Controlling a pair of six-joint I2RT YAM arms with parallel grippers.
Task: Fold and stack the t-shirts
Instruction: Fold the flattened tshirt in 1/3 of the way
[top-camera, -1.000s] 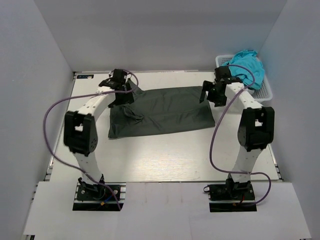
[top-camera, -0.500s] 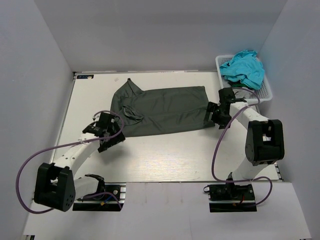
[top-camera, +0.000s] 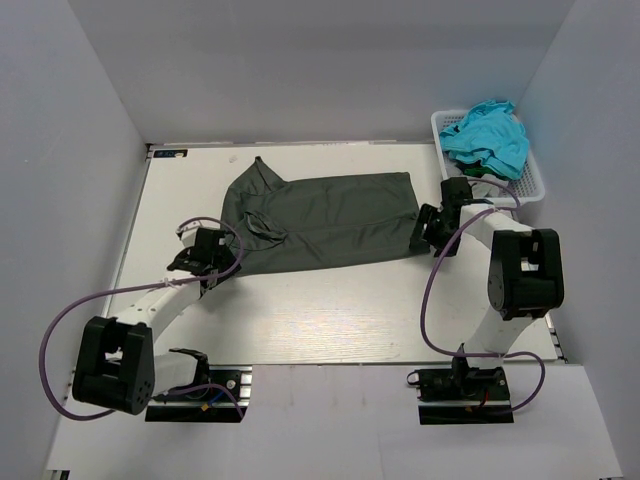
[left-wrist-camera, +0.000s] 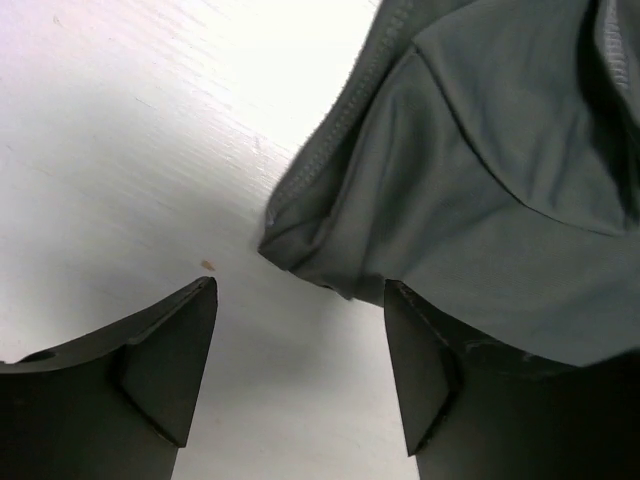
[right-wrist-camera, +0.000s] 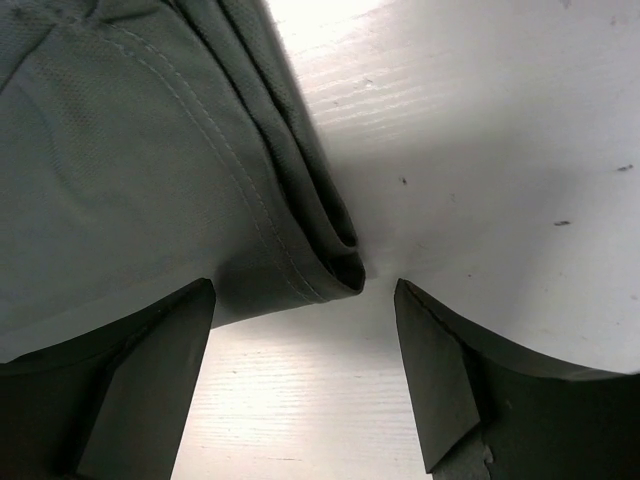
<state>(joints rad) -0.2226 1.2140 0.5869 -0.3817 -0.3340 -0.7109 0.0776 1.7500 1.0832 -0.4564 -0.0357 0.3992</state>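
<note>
Charcoal t-shirt (top-camera: 325, 222) lies spread on the table (top-camera: 330, 310), its two near corners just ahead of the left pincer (left-wrist-camera: 300, 335) and the right pincer (right-wrist-camera: 305, 335). Both have fingers apart and hold nothing, which looks like a setup for pinching both corners together and carrying that edge over in a fold. The left arm is bent with its elbow raised back by its base, the right arm's elbow stands raised, and both wrists pitch down close to the table. Beyond the right pincer a turquoise t-shirt (top-camera: 487, 135) waits heaped in the white basket (top-camera: 530, 185).
</note>
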